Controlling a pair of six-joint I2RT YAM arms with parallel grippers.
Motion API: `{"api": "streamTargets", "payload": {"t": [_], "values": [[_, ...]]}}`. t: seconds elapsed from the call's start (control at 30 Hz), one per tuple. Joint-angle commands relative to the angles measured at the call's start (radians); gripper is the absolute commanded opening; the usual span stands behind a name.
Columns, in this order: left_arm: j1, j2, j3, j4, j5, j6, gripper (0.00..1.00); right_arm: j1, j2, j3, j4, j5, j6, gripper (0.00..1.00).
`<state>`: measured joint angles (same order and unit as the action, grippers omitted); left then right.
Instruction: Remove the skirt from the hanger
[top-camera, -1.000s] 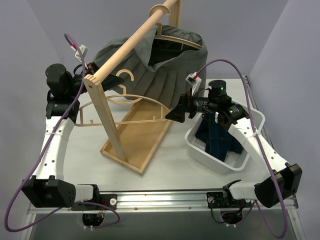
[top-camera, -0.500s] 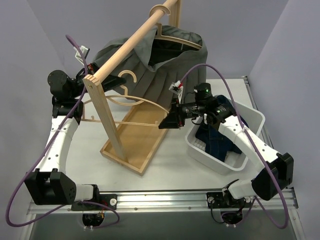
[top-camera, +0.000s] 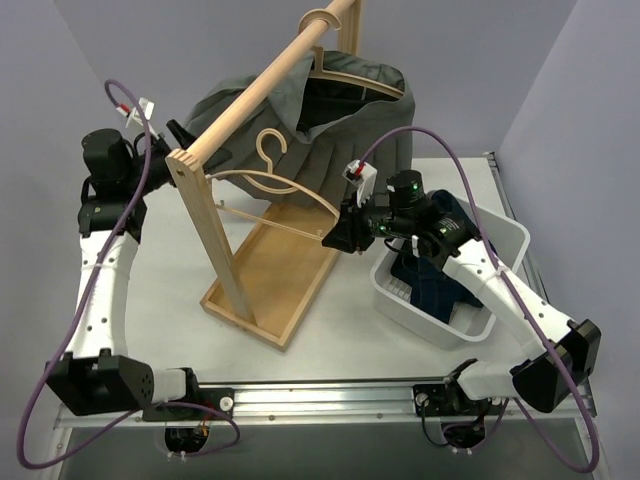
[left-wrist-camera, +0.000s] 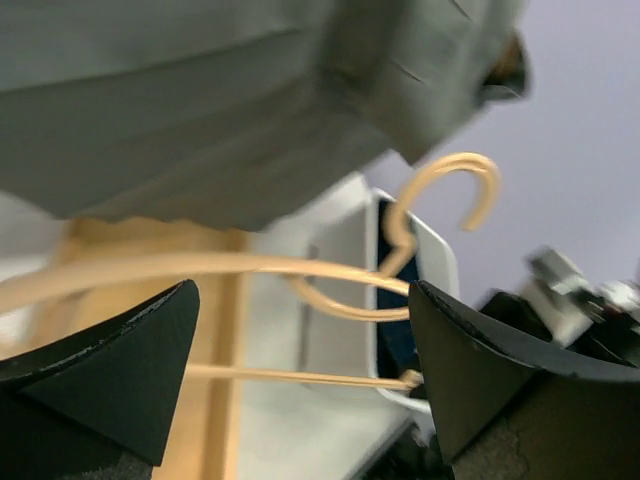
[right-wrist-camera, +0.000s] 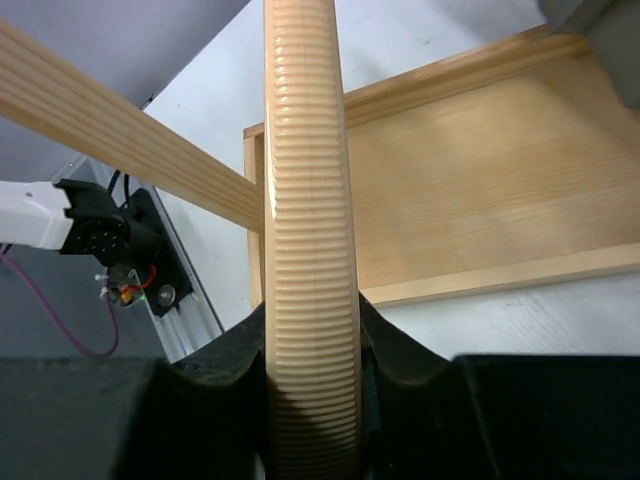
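Grey pleated skirt hangs at the far end of the rail on its own hanger, which the waistband mostly covers. White tag on the right wrist cable is too small to read. Right gripper is clamped on the ribbed end of a bare hanger. Left gripper is spread wide, gripping nothing, with that hanger's arm crossing between its fingers. From above, the rack post partly hides it.
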<state>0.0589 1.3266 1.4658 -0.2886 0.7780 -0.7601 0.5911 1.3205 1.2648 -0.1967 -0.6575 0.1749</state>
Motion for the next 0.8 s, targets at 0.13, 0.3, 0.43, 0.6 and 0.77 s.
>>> {"api": "streamTargets", "payload": {"t": [0.13,0.3,0.43,0.6,0.77], "values": [[0.004,-0.227,0.087,-0.346,-0.618,0.284,0.94,0.048,-0.035,0.155,-0.035,0.108,-0.098,0.00],[-0.008,-0.302,0.068,-0.402,-0.738,0.357,0.94,0.088,0.029,0.298,-0.090,0.104,-0.120,0.00],[-0.027,-0.339,0.070,-0.425,-0.842,0.387,0.94,0.128,0.066,0.406,-0.121,0.121,-0.138,0.00],[-0.048,-0.336,0.126,-0.449,-0.921,0.426,0.94,0.174,0.080,0.479,-0.138,0.133,-0.146,0.00],[-0.080,-0.319,0.169,-0.460,-0.913,0.430,0.94,0.185,0.095,0.507,-0.141,0.133,-0.152,0.00]]}}
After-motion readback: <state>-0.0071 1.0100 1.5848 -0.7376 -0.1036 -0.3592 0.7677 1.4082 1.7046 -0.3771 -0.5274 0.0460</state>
